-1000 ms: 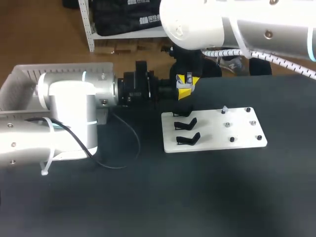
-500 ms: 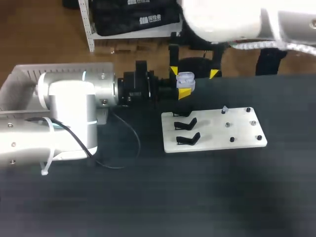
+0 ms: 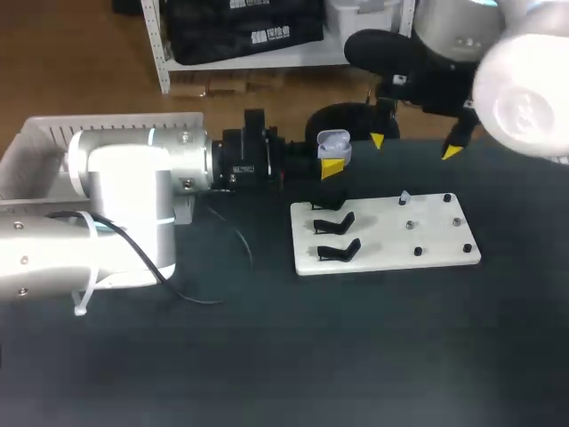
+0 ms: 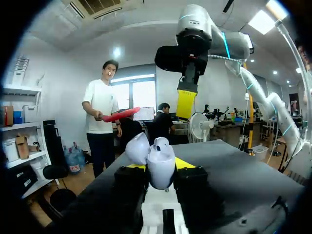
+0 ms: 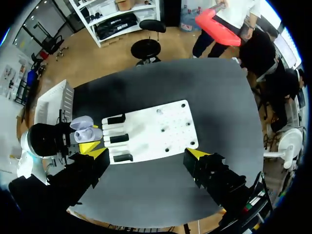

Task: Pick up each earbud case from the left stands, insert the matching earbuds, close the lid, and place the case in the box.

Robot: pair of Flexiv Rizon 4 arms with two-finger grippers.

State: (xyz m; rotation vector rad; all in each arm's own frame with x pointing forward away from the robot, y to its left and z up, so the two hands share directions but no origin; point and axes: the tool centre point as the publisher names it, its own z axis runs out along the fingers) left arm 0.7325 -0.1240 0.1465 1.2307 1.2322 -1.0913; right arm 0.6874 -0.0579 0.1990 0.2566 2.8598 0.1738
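left gripper (image 3: 331, 162) is clamping the open-lidded earbud case (image 3: 332, 142) just behind the stand board (image 3: 427, 233), likely presenting it for loading. right gripper (image 3: 414, 145) is hovering near it, fingers wide apart, empty.

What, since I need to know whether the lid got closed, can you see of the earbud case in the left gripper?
The earbud case is a small, rounded, glossy shell of pale lilac-white plastic. Its lid is open, tipped back to one side. It stands upright, clamped from two sides by the left gripper, held off the table just beyond the white stand board. Nothing else touches it. Whether earbuds sit inside cannot be told.
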